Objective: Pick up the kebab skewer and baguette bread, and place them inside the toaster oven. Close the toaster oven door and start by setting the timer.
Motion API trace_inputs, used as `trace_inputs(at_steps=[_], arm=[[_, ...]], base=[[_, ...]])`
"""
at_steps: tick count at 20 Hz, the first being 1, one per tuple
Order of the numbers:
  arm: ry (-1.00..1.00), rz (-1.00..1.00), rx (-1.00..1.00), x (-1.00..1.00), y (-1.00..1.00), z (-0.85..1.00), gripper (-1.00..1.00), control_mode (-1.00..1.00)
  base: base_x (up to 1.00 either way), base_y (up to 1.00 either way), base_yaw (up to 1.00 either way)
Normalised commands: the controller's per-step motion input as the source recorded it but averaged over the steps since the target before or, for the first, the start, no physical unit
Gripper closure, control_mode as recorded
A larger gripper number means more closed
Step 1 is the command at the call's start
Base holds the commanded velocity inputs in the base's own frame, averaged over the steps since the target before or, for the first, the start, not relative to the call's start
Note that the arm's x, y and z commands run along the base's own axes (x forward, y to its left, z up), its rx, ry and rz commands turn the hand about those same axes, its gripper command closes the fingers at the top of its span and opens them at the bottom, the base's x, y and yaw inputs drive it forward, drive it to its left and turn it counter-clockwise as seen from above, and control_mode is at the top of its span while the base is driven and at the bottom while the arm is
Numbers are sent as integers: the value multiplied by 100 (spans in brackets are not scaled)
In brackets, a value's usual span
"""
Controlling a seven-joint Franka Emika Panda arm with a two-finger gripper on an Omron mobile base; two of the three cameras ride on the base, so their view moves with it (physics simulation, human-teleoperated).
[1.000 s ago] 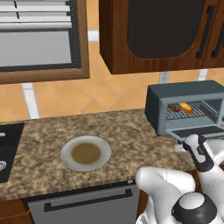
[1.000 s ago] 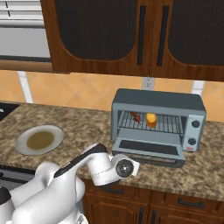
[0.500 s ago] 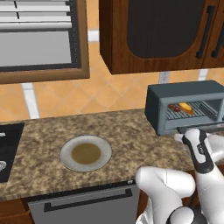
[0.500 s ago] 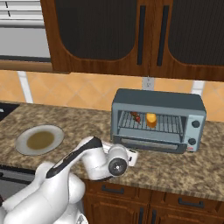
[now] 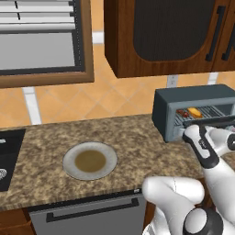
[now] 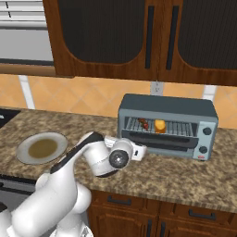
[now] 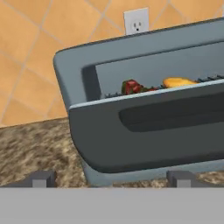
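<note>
Kebab skewer [image 7: 133,86]: on the wire rack inside the toaster oven [image 6: 167,125], left of the bread.
Baguette bread [image 7: 179,82]: same rack, just beside the skewer.
Toaster oven door [image 7: 153,131]: partly raised, tilted, not shut.
Gripper [image 7: 111,178]: fingers spread wide, holding nothing, low before the door.
Plate [image 5: 69,156]: on counter, well apart to the left.

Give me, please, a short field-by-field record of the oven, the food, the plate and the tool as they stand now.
oven: on the counter, below the wall outlet
door: partly raised, not shut
skewer: on the rack inside, left of the bread
bread: on the rack inside
plate: on the counter, holds no food
tool: open, holding nothing, low in front of the door
</note>
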Motion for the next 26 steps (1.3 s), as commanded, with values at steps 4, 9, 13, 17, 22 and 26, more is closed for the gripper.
trace_inputs(at_steps=[4, 9, 13, 17, 22, 26], arm=[[9, 0, -8, 32, -21, 42, -100, -100], [7, 0, -13, 26, -31, 31, -100, -100], [7, 0, -17, 27, -34, 32, -100, -100], [5, 0, -18, 34, -15, 5, -100, -100], [7, 0, -15, 38, -17, 0, -100, -100], [4, 0, -13, 11, -9, -19, -100, -100]], base=[[0, 0, 0], [0, 0, 0], [0, 0, 0], [0, 0, 0], [0, 0, 0], [0, 0, 0]])
